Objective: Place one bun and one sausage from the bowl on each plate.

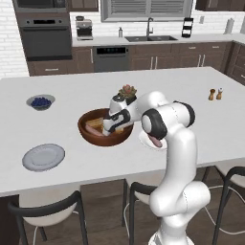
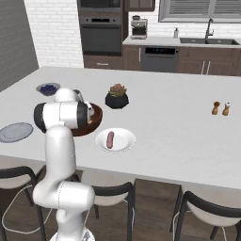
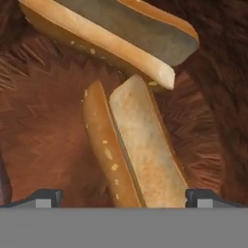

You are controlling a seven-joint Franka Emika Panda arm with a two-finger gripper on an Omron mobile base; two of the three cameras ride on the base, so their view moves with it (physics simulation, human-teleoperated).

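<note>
Spanning the kitchen, white island counter [image 1: 143, 86]

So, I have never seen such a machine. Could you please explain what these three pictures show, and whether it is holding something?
It is a white robot arm in a computer-drawn kitchen. Two pictures come from cameras behind it, one on each side. The third comes from a camera on its hand, looking down into the wooden bowl.

The gripper, its two-fingered hand, is inside that bowl, open, and holds nothing. One bun lies between its fingertips, another bun beyond it. A sausage is also in the bowl.

On the counter, the white plate already has one sausage; the grey plate holds nothing. There are also a small bowl of blueberries, a potted plant, and two shakers.
</note>
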